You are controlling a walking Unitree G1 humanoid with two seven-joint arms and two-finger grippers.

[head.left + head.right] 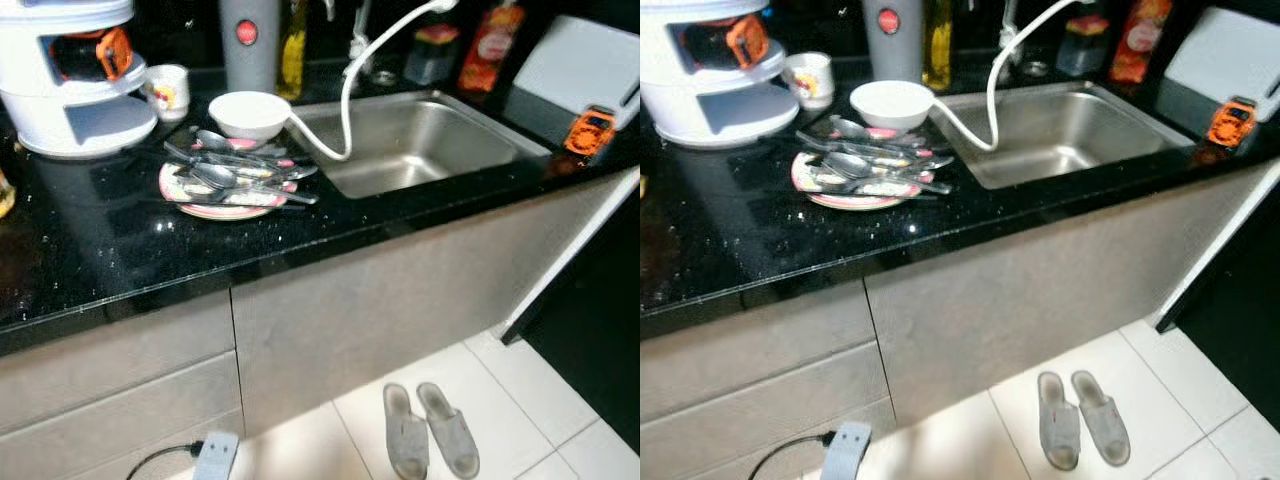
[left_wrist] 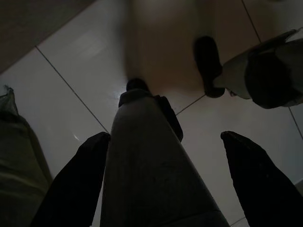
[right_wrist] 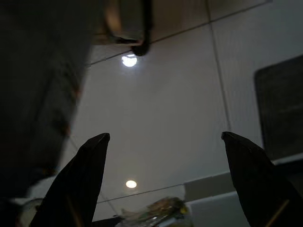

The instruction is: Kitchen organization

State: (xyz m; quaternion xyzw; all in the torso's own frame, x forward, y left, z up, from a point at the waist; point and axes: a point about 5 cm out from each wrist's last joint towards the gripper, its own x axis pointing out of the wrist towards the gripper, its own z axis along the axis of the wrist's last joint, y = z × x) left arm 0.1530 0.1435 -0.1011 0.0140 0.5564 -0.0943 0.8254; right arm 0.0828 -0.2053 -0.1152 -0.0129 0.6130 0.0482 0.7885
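Countertop (image 1: pixel 120 250) glossy black stone, speckled, my landmark. On it: round patterned plate (image 1: pixel 215 205) heaped with metal spoons (image 1: pixel 235 170), smooth white bowl (image 1: pixel 248 113) just behind plate. Stainless steel sink (image 1: pixel 420 140), rectangular, set into countertop beside bowl; white hose (image 1: pixel 345 105) curves into it. White rounded tiered rack and small mug (image 1: pixel 168 90) at countertop's back. Below countertop: pale tiled floor (image 1: pixel 500 390), grey slippers (image 1: pixel 430 430). My left gripper (image 2: pixel 165 175) hangs idle, fingers spread apart; my right gripper (image 3: pixel 165 179) likewise, fingers apart, holding nothing.
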